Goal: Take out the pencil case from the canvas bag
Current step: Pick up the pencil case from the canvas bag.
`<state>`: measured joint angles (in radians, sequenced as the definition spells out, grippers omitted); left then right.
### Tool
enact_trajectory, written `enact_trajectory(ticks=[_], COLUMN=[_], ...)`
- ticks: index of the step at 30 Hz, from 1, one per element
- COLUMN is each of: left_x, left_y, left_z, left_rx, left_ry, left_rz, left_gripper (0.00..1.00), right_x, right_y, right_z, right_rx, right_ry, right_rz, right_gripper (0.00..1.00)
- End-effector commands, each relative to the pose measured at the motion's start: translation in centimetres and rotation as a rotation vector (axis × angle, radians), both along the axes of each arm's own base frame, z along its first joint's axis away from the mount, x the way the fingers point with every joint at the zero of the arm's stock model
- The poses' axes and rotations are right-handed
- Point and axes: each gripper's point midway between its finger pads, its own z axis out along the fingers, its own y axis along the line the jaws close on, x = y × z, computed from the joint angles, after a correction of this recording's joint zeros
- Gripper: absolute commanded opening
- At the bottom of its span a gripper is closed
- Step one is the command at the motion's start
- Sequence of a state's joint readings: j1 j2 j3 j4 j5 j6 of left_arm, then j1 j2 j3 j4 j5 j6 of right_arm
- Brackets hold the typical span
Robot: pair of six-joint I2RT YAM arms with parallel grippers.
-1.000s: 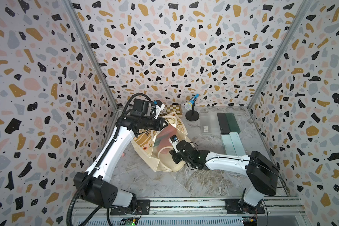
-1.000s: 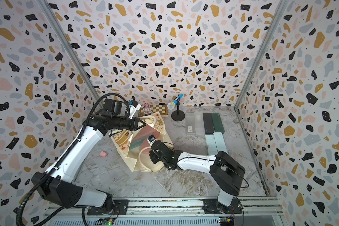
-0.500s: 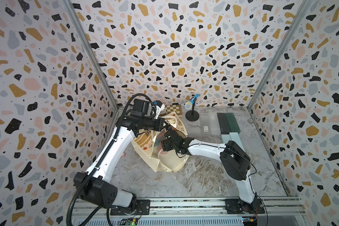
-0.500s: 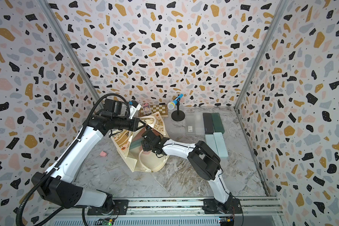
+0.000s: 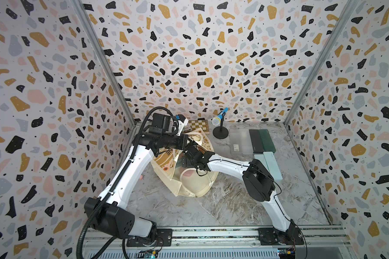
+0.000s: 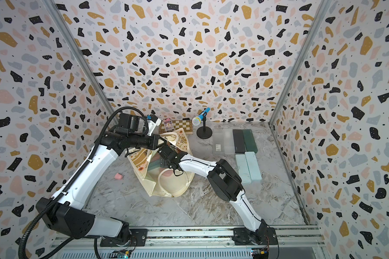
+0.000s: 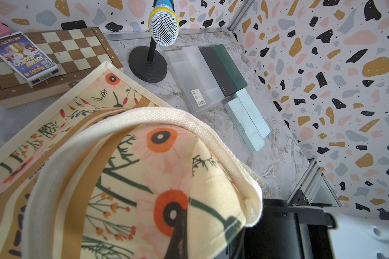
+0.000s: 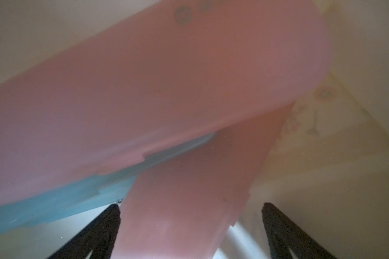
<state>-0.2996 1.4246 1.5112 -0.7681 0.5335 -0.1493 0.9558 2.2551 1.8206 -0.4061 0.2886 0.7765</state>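
The right gripper (image 8: 190, 206) is sitting inside the canvas bag (image 5: 195, 186) with its jaws spread wide. A pink pencil case (image 8: 180, 224) is lying between them, not clamped. The left gripper (image 5: 189, 141) is pinching the bag's rim, holding it up. The tan band's lettering is showing "NE".

Right wrist view's super blurry: pink case (image 8: 157, 89) runs off the frame, blue case (image 8: 54, 206) mostly buried under it. In both top views the right gripper (image 5: 184, 160) jaws vanish inside the bag (image 5: 195, 186).
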Motion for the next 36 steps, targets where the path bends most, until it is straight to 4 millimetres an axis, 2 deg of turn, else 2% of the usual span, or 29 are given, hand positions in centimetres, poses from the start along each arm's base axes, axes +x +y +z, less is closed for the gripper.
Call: enact_trajectory(ticks=[1,4,10,13,17,23,26,30,36], left_x=[-1.0,-1.1,-1.1,-1.2,-1.2,-1.2,-1.2,-1.2,-1.2], left_y=[-0.9,-1.0,-1.1,-1.1,-1.1,-1.1,-1.0,-1.0,-0.8], left_z=[1.8,1.9,1.9,1.9,2.0,2.0,2.0,2.0,2.0], left_rx=[-0.058,-0.063,-0.068,-0.069,-0.073,-0.072,-0.069,-0.066,-0.057], left_ry=[-0.038,-0.036,-0.034,-0.036,-0.037,-0.036,-0.038,-0.04,-0.045], left_rz=[-0.044,-0.046,-0.05,-0.053,-0.054,-0.053,-0.051,-0.05,-0.044], left_gripper=[0.0,0.0,0.0,0.0,0.0,0.0,0.0,0.0,0.0], right_x=[0.5,0.6,0.6,0.8,1.4,2.2,2.4,2.5,2.5], right_y=[-0.8,-0.7,1.5,1.9,1.4,-0.3,-1.1,-1.5,-2.2], right_z=[1.4,0.7,0.4,0.0,-0.9,-3.0,-2.7,-1.1,1.3], right_rx=[-0.011,0.002,0.087,0.095,0.072,-0.049,-0.078,-0.084,-0.114], right_ry=[0.006,0.032,0.062,0.075,0.087,0.108,0.094,0.061,0.017], right_rz=[-0.053,-0.049,0.026,0.033,0.017,-0.024,-0.032,-0.019,0.009], right_gripper=[0.99,0.99,0.99,0.99,0.99,0.99,0.99,1.0,0.93])
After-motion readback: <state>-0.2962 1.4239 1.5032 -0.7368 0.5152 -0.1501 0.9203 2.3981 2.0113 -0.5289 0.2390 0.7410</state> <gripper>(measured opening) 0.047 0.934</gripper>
